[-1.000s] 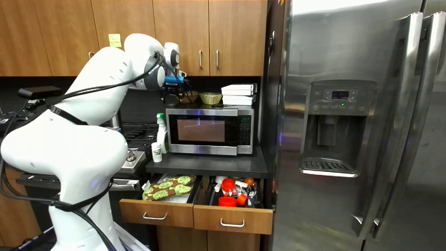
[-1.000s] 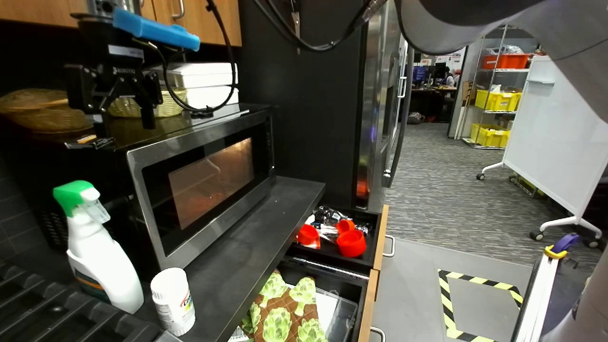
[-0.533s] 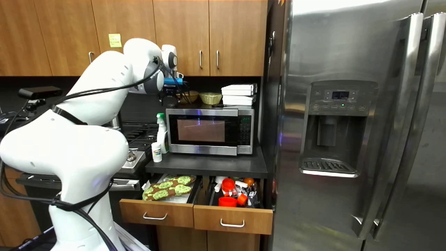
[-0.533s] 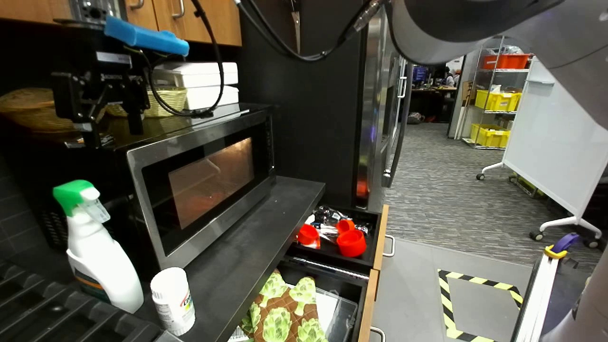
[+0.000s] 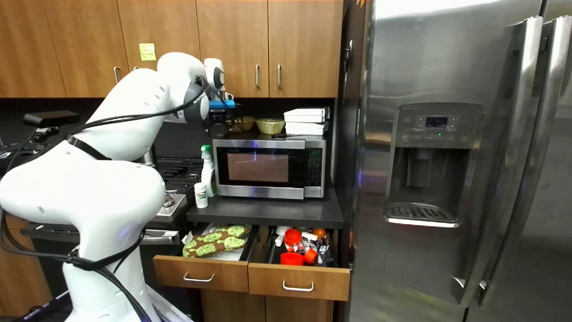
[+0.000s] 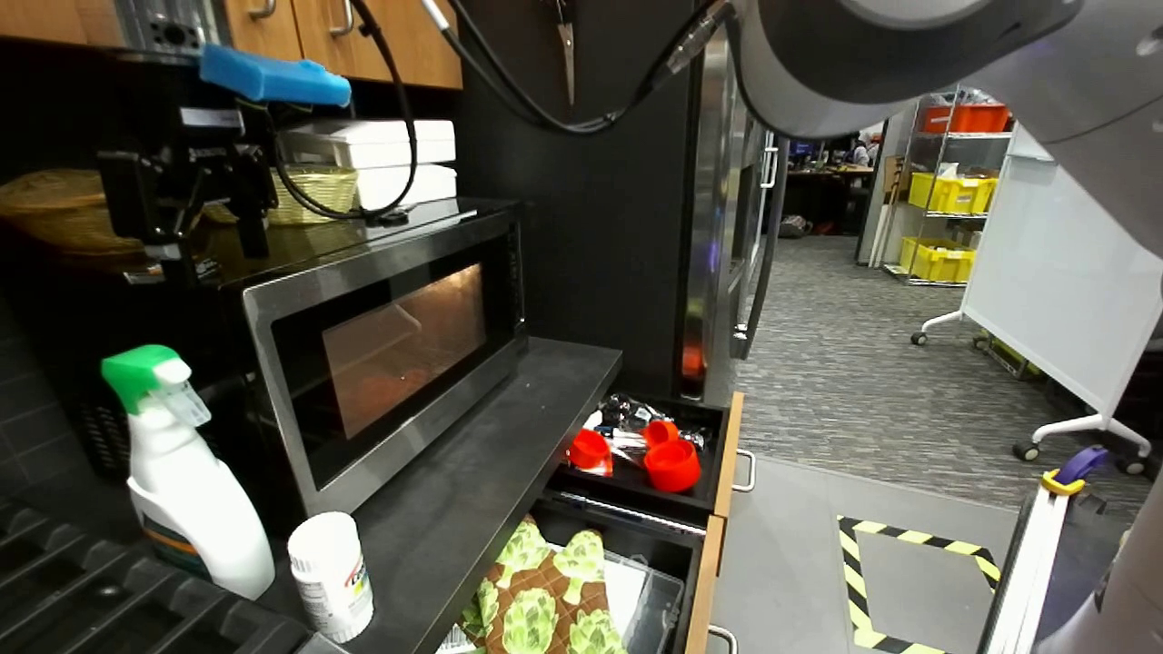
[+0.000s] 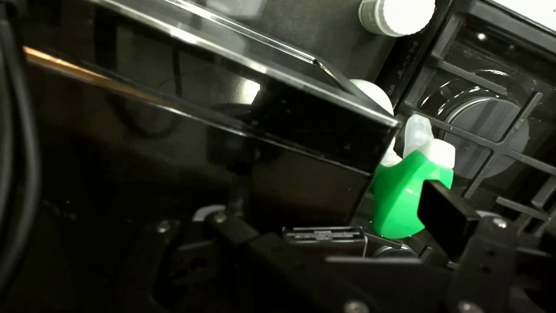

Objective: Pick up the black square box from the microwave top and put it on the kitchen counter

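While the white arm [image 5: 103, 179] bends toward the microwave [image 5: 268, 167] in an exterior view, its dark end hangs over the end of the microwave's top nearest the stove [image 5: 178, 172]. Two baskets [image 5: 270, 127] and a stack of white boxes [image 5: 306, 121] stand farther along that top. The microwave rests on a dark surface [image 5: 268, 215], with a spray bottle [image 5: 208, 175] and a white tub [image 5: 201, 195] just beside it. Below, two open drawers [image 5: 268, 279] hold a patterned cloth [image 5: 216, 241] and some red cups [image 5: 292, 258].

In an exterior view, the fingers [image 6: 253, 238] point down, spread wide, with nothing held between them. The small black box [image 6: 145, 274] lies on the microwave's top, near the side edge by the spray bottle. One finger hides part of it from that side.

In the wrist view, the box, black with pale print, appears in the gap between the two parted fingers. The fingers' mechanism covers some of it, and I cannot tell whether either finger touches it. The spray bottle's green head shows behind one finger, off the microwave's edge. Past it lie the white tub's top and the stove's black grate [image 7: 498, 150].
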`<state>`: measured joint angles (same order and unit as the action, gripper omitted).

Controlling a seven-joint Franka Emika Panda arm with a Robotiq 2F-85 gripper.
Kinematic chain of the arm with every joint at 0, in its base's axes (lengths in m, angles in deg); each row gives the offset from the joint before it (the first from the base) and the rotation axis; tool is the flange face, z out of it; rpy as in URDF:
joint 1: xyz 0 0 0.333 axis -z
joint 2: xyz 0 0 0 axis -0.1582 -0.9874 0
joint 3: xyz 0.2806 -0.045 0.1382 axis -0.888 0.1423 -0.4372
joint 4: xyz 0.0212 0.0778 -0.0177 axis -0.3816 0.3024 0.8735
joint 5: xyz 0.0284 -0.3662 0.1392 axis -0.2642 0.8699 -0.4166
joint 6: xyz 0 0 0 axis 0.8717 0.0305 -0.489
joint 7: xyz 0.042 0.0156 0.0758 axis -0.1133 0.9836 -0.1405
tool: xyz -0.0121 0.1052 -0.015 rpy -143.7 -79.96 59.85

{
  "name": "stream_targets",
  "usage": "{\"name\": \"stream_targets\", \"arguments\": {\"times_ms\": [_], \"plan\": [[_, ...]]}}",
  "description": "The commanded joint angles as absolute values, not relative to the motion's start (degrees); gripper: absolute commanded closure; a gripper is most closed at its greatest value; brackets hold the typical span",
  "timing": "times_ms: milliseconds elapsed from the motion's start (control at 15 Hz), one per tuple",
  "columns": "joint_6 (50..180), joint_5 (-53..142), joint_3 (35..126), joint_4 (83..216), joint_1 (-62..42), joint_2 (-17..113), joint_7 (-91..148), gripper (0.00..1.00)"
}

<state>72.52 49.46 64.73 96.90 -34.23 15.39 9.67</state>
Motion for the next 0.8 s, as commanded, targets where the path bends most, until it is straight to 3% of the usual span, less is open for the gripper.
{"name": "stream_targets", "arguments": {"times_ms": [0, 733], "plan": [[71.57, 50.74, 65.2, 93.49, -34.89, 13.79, 7.66, 0.0], [75.87, 49.17, 64.35, 91.23, -34.34, 13.15, 7.88, 0.0]]}}
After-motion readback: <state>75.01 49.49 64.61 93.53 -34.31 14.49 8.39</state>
